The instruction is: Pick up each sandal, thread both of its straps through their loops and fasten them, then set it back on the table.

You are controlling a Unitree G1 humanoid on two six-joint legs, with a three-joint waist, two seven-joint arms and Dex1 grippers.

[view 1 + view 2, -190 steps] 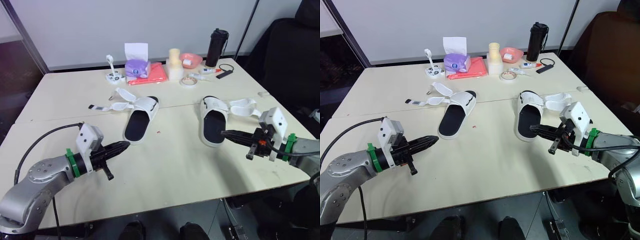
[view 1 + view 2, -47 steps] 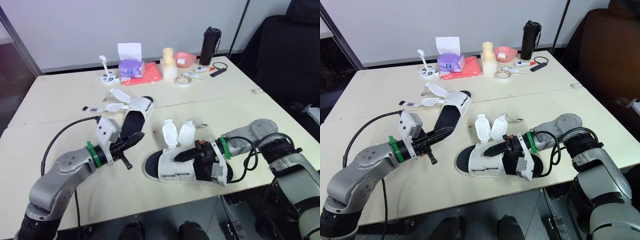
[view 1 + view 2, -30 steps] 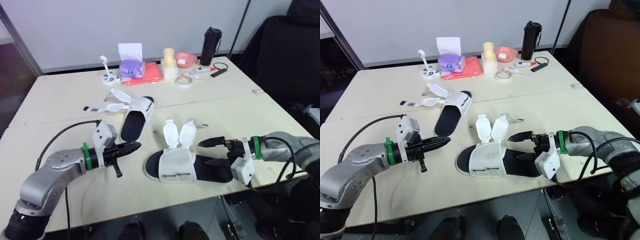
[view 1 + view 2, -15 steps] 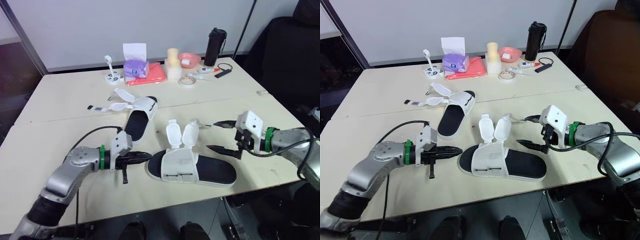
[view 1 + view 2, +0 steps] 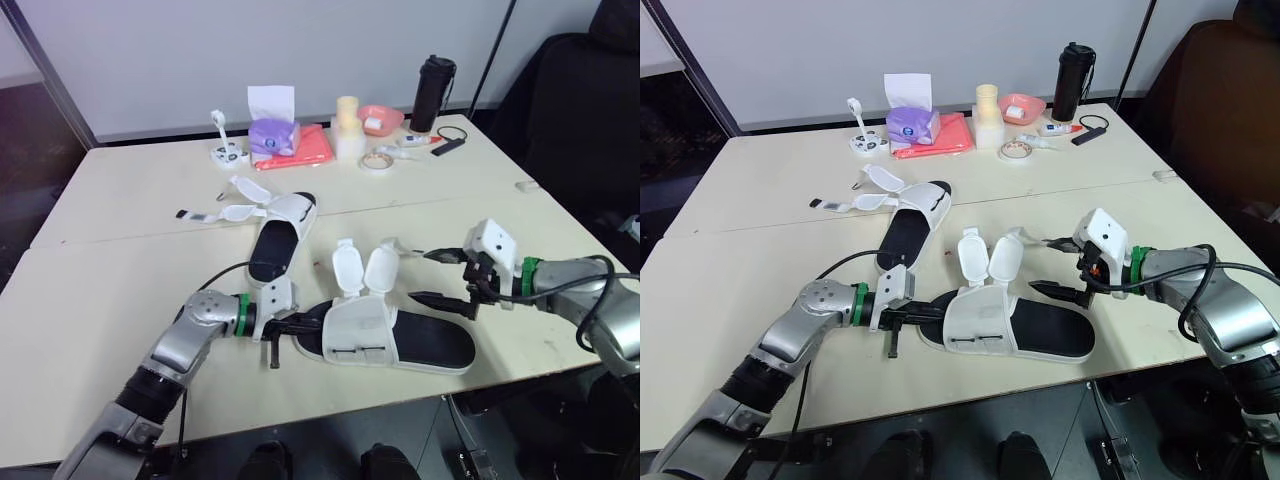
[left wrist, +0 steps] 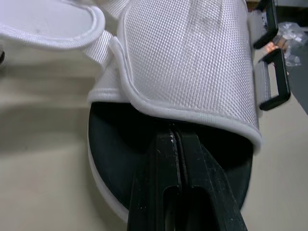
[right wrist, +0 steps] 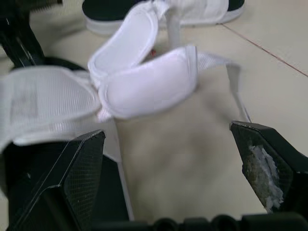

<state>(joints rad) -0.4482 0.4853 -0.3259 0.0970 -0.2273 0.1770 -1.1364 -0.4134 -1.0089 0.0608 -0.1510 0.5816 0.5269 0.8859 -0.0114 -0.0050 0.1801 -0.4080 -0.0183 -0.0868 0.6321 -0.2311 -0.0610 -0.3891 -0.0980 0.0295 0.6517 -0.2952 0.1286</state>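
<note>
The near sandal (image 5: 362, 330), white upper on a black footbed, lies crosswise near the table's front edge. Both of its padded straps (image 5: 350, 268) stand up unfastened at its far side. My left gripper (image 5: 316, 321) is shut, its tips pushed into the toe opening under the white upper (image 6: 192, 62), resting on the footbed (image 6: 113, 144). Two black strap loops (image 6: 276, 82) sit along the upper's edge. My right gripper (image 5: 437, 277) stands open just right of the straps, above the heel, holding nothing. The second sandal (image 5: 280, 235) lies farther back with its straps (image 5: 235, 205) spread to the left.
At the table's back stand a purple tissue box (image 5: 272, 135), a red folder (image 5: 305, 150), a cream stack (image 5: 348, 125), a pink bowl (image 5: 380, 118), a tape roll (image 5: 377, 160) and a black bottle (image 5: 433, 93). A dark chair (image 5: 585, 110) is at the right.
My left gripper has moved right and down, and its shut tips now sit inside the near sandal's toe opening. The right gripper has barely moved and is now open.
</note>
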